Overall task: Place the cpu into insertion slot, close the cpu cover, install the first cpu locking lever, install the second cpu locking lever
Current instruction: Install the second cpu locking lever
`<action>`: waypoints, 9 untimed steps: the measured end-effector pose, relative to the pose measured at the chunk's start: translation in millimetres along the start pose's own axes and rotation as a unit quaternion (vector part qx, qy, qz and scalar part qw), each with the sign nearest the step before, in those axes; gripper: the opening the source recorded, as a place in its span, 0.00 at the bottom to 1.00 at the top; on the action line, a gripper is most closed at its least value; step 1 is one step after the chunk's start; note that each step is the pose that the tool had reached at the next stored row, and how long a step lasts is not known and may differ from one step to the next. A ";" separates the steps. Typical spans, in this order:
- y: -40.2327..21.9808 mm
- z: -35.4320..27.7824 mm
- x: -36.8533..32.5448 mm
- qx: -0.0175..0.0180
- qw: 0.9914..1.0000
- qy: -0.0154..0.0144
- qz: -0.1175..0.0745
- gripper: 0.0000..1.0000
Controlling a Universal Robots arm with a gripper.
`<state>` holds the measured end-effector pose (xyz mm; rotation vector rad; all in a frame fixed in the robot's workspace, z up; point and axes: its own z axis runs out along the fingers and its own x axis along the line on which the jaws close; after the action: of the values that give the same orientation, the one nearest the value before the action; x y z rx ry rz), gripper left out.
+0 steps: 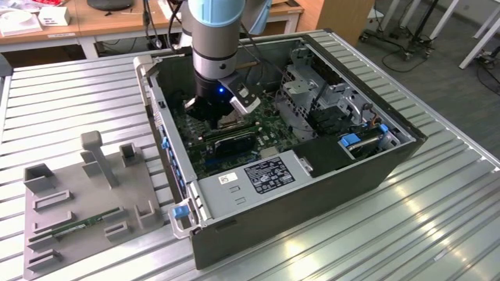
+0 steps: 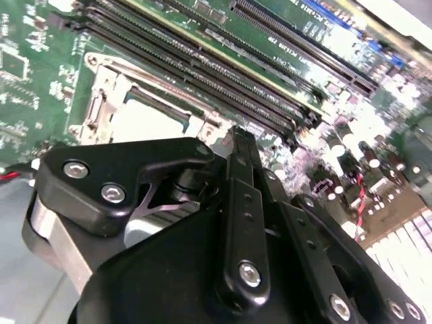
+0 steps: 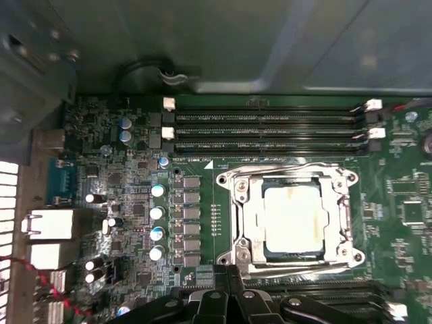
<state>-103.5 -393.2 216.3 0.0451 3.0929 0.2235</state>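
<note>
Grey fixture tray (image 1: 78,216) beside open computer case (image 1: 312,193).

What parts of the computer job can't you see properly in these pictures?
- In the exterior view, the arm hides the insertion slot.
- In the second wrist view, the gripper covers part of the cpu.
- In the first wrist view, the cpu cover looks down, but whether the levers are latched is unclear.
</note>
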 end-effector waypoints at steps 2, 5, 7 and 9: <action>1.0 -6.6 -0.2 0.000 1.000 0.000 0.000 0.11; 2.4 -16.3 -0.6 0.001 1.000 0.000 0.000 0.11; 3.2 -19.1 -0.7 0.005 1.000 0.000 0.000 0.11; 4.2 -19.1 -0.8 0.021 1.000 -0.001 -0.001 0.11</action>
<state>-103.4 -391.8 235.8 0.0447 3.0963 0.1598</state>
